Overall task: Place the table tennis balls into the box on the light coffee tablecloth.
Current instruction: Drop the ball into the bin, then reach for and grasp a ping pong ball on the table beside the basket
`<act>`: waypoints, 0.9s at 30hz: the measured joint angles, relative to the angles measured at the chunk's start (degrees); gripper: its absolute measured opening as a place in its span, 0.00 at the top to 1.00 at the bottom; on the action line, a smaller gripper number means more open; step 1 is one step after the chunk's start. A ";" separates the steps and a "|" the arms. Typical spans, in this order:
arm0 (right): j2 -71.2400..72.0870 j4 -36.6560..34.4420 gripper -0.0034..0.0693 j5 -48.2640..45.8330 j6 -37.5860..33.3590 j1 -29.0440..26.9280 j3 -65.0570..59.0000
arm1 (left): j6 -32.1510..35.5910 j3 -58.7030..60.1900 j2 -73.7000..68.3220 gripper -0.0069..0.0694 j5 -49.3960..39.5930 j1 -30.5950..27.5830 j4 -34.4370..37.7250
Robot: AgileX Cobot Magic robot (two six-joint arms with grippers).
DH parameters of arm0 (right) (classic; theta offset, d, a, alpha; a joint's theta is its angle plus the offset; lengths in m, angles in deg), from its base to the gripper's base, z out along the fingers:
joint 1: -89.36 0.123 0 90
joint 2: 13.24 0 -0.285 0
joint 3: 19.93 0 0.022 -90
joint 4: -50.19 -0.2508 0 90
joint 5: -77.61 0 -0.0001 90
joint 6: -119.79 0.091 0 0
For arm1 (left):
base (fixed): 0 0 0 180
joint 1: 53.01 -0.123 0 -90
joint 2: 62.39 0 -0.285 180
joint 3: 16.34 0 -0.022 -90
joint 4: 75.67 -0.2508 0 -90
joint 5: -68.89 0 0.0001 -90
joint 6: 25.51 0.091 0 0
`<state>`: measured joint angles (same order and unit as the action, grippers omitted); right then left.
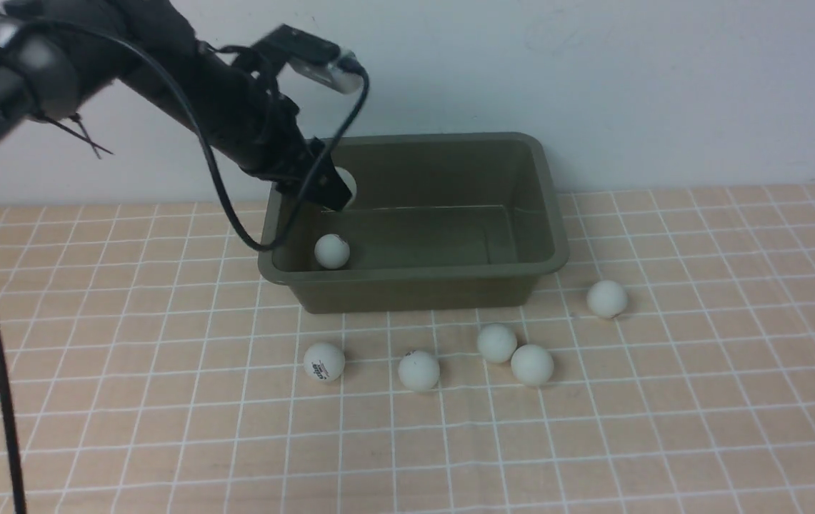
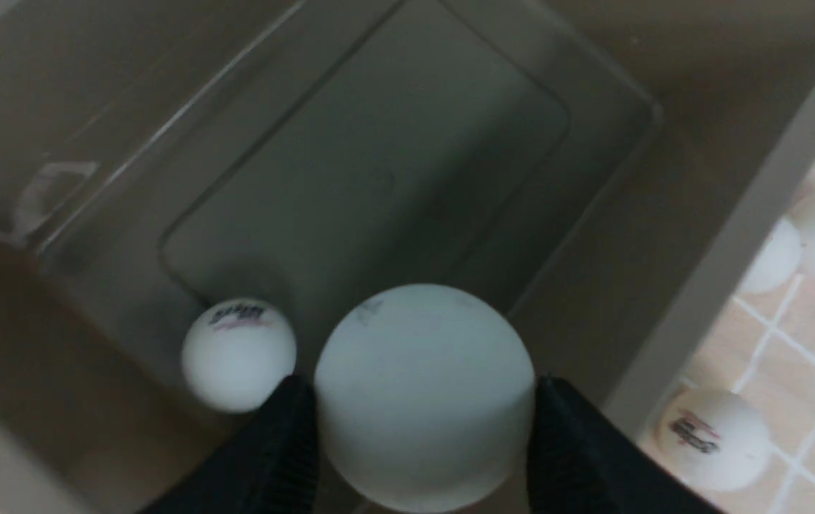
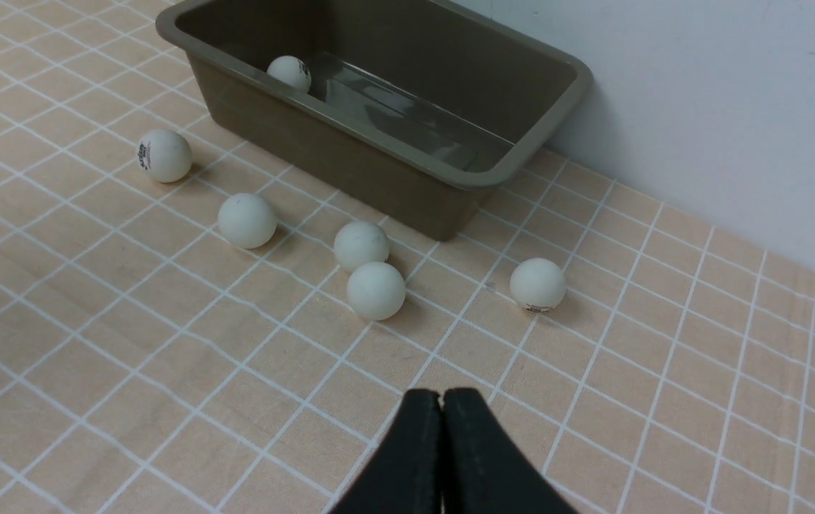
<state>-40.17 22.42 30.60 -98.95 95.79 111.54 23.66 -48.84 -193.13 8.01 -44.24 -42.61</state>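
Note:
The olive-green box (image 1: 550, 214) stands on the light coffee tablecloth (image 1: 700, 400) against the wall. My left gripper (image 1: 338, 190) hangs over the box's left end, shut on a white table tennis ball (image 2: 425, 396) that touches both black fingers (image 2: 286, 450). Another ball (image 1: 332, 251) lies inside the box, under the gripper. Several balls lie on the cloth in front of the box, among them a logo ball (image 1: 323, 361), a touching pair (image 1: 514, 353) and one (image 1: 606, 298) off the right corner. My right gripper (image 3: 441, 397) is shut and empty, above the cloth short of the balls.
A white wall (image 1: 664, 86) rises right behind the box. The left arm's cable (image 1: 221, 193) loops down beside the box's left rim. Open cloth stretches across the front and the right side.

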 joint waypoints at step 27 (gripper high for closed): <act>0.00 0.41 0.97 -3.49 0.01 0.00 0.00 | -40.90 18.78 33.31 1.00 -10.59 0.73 -12.42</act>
<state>-40.17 22.83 27.12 -98.93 95.79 111.54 -17.24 -30.06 -159.82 -2.57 -43.51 -55.03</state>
